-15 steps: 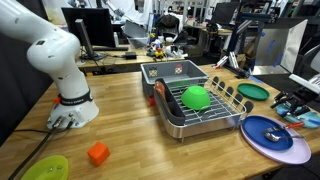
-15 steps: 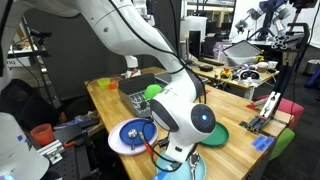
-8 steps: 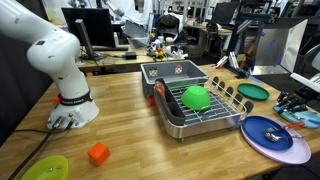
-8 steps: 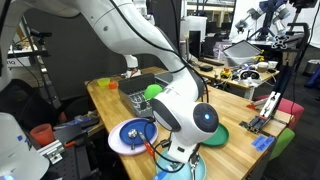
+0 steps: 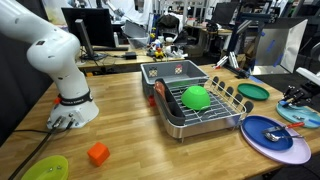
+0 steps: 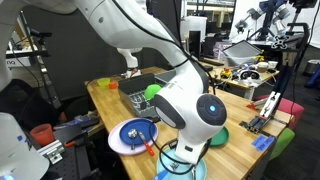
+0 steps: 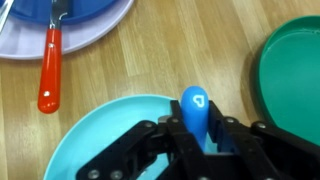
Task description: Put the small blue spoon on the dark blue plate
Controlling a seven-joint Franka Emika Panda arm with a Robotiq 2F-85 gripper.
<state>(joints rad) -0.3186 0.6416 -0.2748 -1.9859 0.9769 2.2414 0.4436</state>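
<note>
Wrist view: the gripper [image 7: 198,128] is closed to a narrow gap on the small blue spoon [image 7: 197,103], fingers pinching the handle from both sides. The spoon's handle end pokes out ahead of the fingertips; the bowl is hidden below them.

The spoon sits over the far rim of a pale turquoise plate [image 7: 100,135]. Cannot tell whether it is lifted clear or resting on it.

The dark blue plate [image 7: 100,10] lies ahead and to the left in this view, stacked on a lavender plate [image 7: 90,42]. A red-handled utensil [image 7: 47,75] has its metal end on the dark plate and its handle running off onto the wooden table [image 7: 190,50]. A green plate [image 7: 295,70] is on the opposite side, out of the way.

Step, as judged: grasp made, carry to the plate not yet done.

Next move calls for:
- a small lift
- a short diagonal crossing of the bare wood
- a release over the open middle of the dark plate, clear of the utensil
</note>
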